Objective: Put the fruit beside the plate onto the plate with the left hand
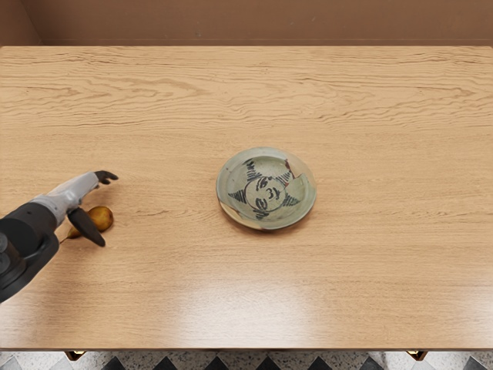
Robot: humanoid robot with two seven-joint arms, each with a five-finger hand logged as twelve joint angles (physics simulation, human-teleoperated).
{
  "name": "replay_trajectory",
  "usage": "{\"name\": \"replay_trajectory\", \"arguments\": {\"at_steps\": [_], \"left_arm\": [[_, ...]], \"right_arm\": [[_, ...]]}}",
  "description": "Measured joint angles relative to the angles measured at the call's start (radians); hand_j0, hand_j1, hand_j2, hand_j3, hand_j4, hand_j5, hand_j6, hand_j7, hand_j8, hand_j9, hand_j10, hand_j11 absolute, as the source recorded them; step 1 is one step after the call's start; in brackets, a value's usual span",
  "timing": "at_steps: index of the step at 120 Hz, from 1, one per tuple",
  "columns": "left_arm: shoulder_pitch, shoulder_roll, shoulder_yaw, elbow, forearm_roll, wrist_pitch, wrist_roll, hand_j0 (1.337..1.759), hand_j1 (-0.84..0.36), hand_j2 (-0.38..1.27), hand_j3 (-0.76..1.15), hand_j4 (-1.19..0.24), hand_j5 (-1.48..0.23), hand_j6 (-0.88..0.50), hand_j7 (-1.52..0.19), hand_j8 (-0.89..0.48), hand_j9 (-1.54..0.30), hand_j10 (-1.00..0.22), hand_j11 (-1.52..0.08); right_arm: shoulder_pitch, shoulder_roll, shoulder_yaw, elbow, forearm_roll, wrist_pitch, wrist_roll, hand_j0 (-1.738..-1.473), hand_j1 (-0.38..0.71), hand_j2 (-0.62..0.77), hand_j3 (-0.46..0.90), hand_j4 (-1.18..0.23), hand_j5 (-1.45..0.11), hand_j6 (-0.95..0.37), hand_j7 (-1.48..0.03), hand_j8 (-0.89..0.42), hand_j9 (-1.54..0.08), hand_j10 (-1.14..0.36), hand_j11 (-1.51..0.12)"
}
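One fruit (pixel 101 218), long axis seemingly lower-left to upper-right, under left hand (pixel 75 191).

No words to read, no numbers, no labels, no brand names, no signs. Just a face (pixel 263 190) drawn in dark lines on the plate (pixel 303 206), well apart from the fingers (pixel 105 176): a picture, not letters. Nothing written on the fruit (pixel 101 217) close by the fingers, and nothing on the bare wood of the desk (pixel 347 116).
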Motion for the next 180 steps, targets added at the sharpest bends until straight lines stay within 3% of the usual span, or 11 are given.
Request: {"name": "replay_trajectory", "arguments": {"at_steps": [180], "left_arm": [[0.001, 0.009, 0.000, -0.017, -0.004, 0.005, 0.000, 1.658, -0.23, 0.14, 0.00, -0.50, -0.65, -0.50, -0.65, -0.50, -0.65, -0.50, -0.65]], "right_arm": [[0.000, 0.000, 0.001, 0.000, 0.000, 0.000, 0.000, -1.658, -0.35, 0.00, 0.00, 0.00, 0.00, 0.00, 0.00, 0.00, 0.00, 0.00, 0.00]]}}
